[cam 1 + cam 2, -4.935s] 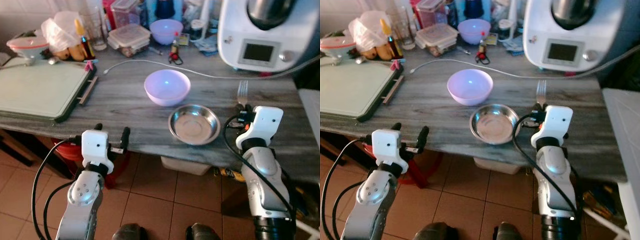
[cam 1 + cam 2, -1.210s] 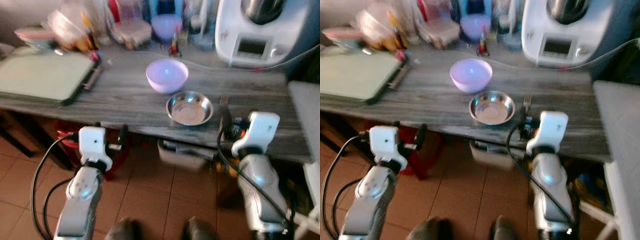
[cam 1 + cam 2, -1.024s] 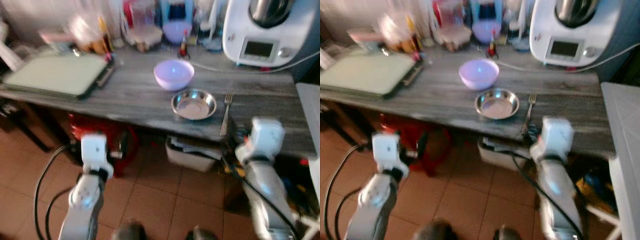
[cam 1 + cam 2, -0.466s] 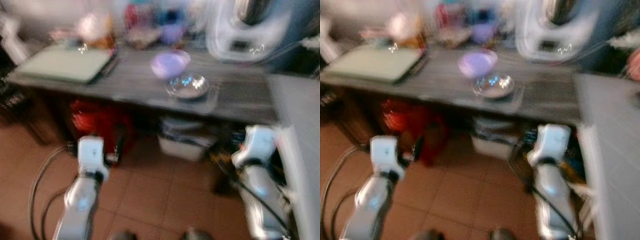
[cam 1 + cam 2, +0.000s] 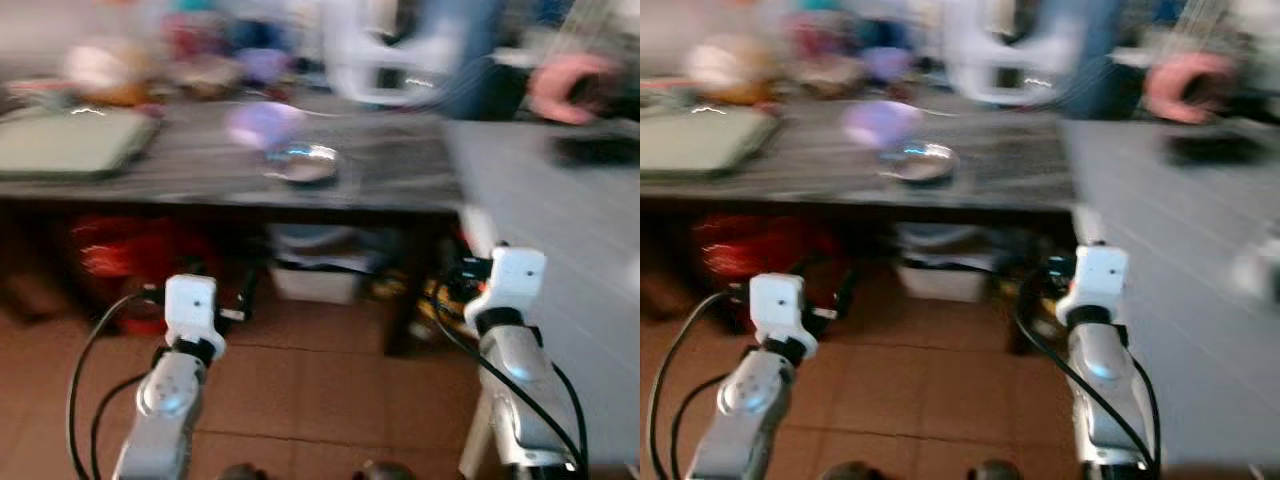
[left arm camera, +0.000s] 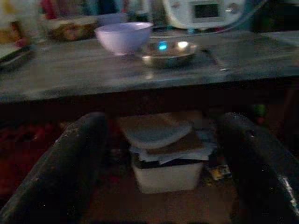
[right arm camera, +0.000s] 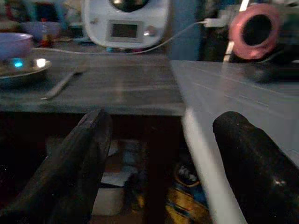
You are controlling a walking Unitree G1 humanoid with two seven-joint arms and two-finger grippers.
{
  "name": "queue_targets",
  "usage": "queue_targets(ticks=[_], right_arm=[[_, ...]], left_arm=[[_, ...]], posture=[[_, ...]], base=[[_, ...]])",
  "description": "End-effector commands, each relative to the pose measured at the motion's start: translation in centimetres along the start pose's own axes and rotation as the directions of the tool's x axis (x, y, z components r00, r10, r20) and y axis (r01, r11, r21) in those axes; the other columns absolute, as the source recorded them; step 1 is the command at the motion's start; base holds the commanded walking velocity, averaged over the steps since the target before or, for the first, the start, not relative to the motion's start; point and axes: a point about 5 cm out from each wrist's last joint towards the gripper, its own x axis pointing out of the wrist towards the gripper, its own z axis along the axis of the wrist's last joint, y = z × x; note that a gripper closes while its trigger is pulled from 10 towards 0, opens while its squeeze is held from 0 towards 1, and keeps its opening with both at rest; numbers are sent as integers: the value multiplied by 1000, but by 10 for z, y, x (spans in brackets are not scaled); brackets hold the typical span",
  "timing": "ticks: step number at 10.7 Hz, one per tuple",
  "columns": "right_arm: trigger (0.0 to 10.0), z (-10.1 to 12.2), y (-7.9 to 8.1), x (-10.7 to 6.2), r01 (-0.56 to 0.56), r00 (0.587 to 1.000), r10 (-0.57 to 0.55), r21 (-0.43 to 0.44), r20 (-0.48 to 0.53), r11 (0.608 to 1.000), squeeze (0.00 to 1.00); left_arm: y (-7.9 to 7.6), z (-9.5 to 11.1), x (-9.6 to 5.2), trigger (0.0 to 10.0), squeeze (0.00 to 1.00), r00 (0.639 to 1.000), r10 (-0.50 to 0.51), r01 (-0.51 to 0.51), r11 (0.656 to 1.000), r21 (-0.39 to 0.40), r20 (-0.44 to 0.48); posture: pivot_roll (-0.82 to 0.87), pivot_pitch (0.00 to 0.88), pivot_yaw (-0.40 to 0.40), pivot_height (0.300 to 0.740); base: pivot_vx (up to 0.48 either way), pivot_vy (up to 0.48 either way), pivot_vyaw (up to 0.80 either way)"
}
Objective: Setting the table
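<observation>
Steel dish [image 6: 169,52] touching lilac bowl [image 6: 123,37]; fork [image 7: 63,82] beside.

Fork [image 7: 63,82] right of dish [image 7: 21,70] on table [image 7: 117,88]

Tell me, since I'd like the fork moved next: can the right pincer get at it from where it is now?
Probably not yet. The right pincer is open and empty, held low before the table's edge, while the fork lies farther in on the tabletop beside the steel bowl. Nothing blocks it; the robot just stands back.
</observation>
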Motion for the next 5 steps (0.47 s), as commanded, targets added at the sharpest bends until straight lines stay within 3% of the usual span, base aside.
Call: queue_targets(ticks=[1, 3, 5], right_arm=[[10000, 3, -2, 3, 6, 1000, -6, -19, 5, 1000, 0], [10000, 3, -1, 4, 3, 1000, -3, -24, -5, 1000, 0], [10000, 4, 5, 5, -31, 999, 32, -50, 11, 998, 0]], left_arm=[[0, 2, 1, 10000, 0, 1000, -8, 8, 1000, 1, 9], [-1, 1, -1, 10000, 0, 1000, -12, 12, 1000, 0, 6], [1, 2, 0, 10000, 0, 1000, 8, -8, 1000, -28, 5]], posture=[[-57, 0, 42, 740], [-58, 0, 45, 740], [-55, 0, 42, 740]], base=[[0, -319, 0], [0, -306, 0], [0, 0, 0]])
